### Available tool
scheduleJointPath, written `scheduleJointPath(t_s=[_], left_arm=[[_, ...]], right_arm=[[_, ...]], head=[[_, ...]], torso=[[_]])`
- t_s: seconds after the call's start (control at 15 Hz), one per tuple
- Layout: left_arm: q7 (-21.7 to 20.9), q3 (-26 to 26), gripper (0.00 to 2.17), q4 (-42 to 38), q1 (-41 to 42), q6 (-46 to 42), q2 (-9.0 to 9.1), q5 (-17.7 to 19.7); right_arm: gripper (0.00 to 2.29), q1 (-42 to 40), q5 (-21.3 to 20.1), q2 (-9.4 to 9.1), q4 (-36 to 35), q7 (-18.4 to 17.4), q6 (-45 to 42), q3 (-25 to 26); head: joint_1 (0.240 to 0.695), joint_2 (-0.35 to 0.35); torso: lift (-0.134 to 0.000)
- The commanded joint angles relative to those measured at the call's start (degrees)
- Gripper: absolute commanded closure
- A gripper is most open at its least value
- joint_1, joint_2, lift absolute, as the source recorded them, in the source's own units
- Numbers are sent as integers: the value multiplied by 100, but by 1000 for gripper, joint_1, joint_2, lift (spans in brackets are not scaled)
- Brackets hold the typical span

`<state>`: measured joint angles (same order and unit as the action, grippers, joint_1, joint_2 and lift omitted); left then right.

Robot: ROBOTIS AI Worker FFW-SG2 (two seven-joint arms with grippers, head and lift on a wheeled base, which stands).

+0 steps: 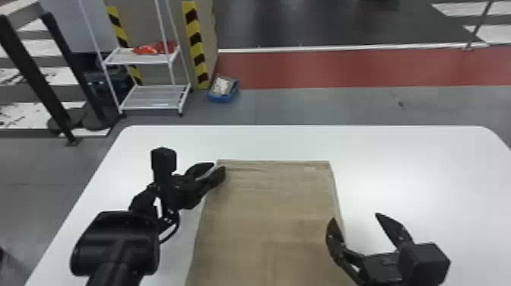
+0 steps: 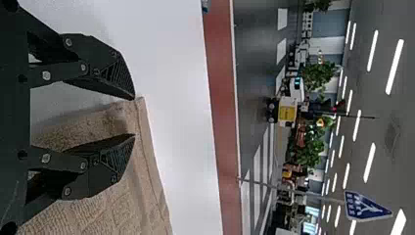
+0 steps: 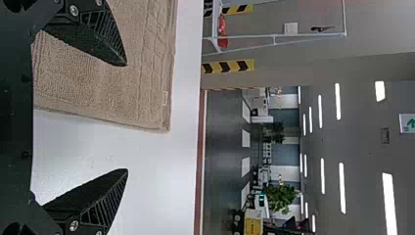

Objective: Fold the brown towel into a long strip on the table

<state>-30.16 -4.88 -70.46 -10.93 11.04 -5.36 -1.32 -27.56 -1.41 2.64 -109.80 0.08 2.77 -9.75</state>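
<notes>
Towel (image 1: 266,213), one, brown, ribbed: laid flat and broad on the bench (image 1: 380,144), from the middle of the bench toward six o'clock, where it runs out of the head view. Far edge nearly straight, with shallow creases just inside it; small pale tag (image 1: 310,168) near its one o'clock corner.

Bench: white top, rounded far corners at eleven and one o'clock.

Left hand (image 1: 220,166), black: at the towel's eleven o'clock corner, reaching in from the nine o'clock side. In the left wrist view, the left hand (image 2: 135,117) has its fingers parted, the towel's corner lying at the gap between the tips, nothing pinched. One finger lies over the towel, the other by the bare bench just beside the corner; whether either touches cannot be told.

Right hand (image 1: 355,217), black: at the towel's four o'clock side, spread wide and holding nothing. In the right wrist view, the right hand (image 3: 126,117) straddles the towel's side edge, one finger over the cloth, the other over white bench top.

Beyond the bench, at eleven o'clock: white rack (image 1: 152,95), two shelves showing, red articles (image 1: 154,48) on the upper; yellow-and-black striped post (image 1: 196,49); blue bin (image 1: 224,97) with pale contents. At one o'clock: red floor band (image 1: 342,68).
</notes>
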Motion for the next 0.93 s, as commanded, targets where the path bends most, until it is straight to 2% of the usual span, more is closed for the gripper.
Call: scheduleJointPath(t_s=[0.0, 0.27, 0.8, 0.87], left_arm=[[-34, -13, 731, -82, 82, -1, 0, 0], [-34, -31, 731, -363, 249, -1, 0, 0], [-52, 4, 734, -425, 302, -18, 8, -158], [-8, 13, 893, -425, 285, -18, 8, -176]], right_arm=[[113, 23, 0, 9, 20, 0, 0, -9], [113, 31, 0, 9, 29, 0, 0, -18], [113, 49, 0, 18, 29, 0, 35, -53], [113, 49, 0, 18, 29, 0, 35, -62]], head=[[695, 85], [695, 87], [695, 87], [695, 88]], torso=[[-121], [-121], [-121], [-121]])
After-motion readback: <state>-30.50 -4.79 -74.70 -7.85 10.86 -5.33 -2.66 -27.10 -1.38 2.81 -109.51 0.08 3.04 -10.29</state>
